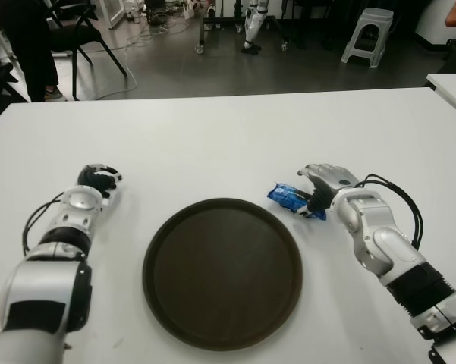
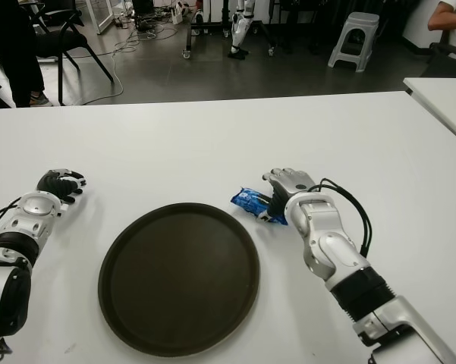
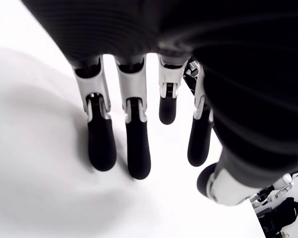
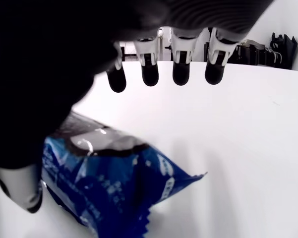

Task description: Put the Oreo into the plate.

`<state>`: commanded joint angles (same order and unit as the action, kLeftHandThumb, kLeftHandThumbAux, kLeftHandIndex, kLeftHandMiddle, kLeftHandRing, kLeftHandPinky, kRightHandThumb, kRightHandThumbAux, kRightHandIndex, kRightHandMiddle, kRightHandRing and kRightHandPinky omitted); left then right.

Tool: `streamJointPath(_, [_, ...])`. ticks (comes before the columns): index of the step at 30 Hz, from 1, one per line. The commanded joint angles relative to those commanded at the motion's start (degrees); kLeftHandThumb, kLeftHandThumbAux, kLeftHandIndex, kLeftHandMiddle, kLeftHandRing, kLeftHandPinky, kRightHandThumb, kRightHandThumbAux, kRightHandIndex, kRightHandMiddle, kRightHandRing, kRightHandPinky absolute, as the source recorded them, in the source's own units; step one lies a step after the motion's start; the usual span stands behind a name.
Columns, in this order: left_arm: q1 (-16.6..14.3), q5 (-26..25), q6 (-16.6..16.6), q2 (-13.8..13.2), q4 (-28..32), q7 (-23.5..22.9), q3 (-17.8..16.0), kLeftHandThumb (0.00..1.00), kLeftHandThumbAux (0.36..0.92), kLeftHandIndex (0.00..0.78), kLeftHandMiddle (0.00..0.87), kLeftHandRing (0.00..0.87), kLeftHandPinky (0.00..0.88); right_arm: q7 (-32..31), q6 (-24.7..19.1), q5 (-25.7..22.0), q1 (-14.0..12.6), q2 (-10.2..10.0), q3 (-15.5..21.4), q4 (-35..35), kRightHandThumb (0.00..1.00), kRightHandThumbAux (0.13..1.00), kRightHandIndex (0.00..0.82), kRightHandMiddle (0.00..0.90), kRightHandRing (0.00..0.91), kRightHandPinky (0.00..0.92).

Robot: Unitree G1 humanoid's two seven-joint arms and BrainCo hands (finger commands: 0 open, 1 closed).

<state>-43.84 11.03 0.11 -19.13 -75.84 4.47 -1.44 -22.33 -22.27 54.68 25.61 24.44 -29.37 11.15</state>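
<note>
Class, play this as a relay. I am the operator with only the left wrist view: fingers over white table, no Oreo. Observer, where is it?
Observer: The blue Oreo packet lies on the table, just right of the plate.
Operator: Is a hand holding it?
Observer: No. The right hand is over it, its four fingers straight, not closed.
Operator: And the plate?
Observer: Nothing lies in it; your left hand shows to its left.

A: what's in the back besides the white desk (image 1: 228,136)?
B: grey stool (image 1: 368,34) at 1 o'clock, black chair (image 1: 80,30) at 11, cables (image 1: 148,30) across the floor (image 1: 288,72).
</note>
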Motion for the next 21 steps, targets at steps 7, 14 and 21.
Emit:
streamJointPath(7, [0.04, 0.21, 0.02, -0.09, -0.08, -0.10, 0.36, 0.669, 0.727, 0.397, 0.119, 0.143, 0.147, 0.07, -0.19, 0.11, 0.06, -0.09, -0.28, -0.05, 0.018, 0.618, 0.000, 0.000, 0.000, 0.000])
streamJointPath(14, [0.07, 0.07, 0.01, -0.11, -0.11, 0.05, 0.40, 0.669, 0.727, 0.397, 0.121, 0.145, 0.153, 0.05, -0.54, 0.01, 0.20, -0.35, -0.25, 0.15, 0.048, 0.611, 0.000, 0.000, 0.000, 0.000])
streamJointPath(21, [0.14, -0.35, -0.24, -0.05, -0.03, -0.16, 0.04, 0.671, 0.727, 0.397, 0.124, 0.154, 0.175, 0.62, -0.40, 0.00, 0.21, -0.43, -0.30, 0.41, 0.045, 0.604, 0.000, 0.000, 0.000, 0.000])
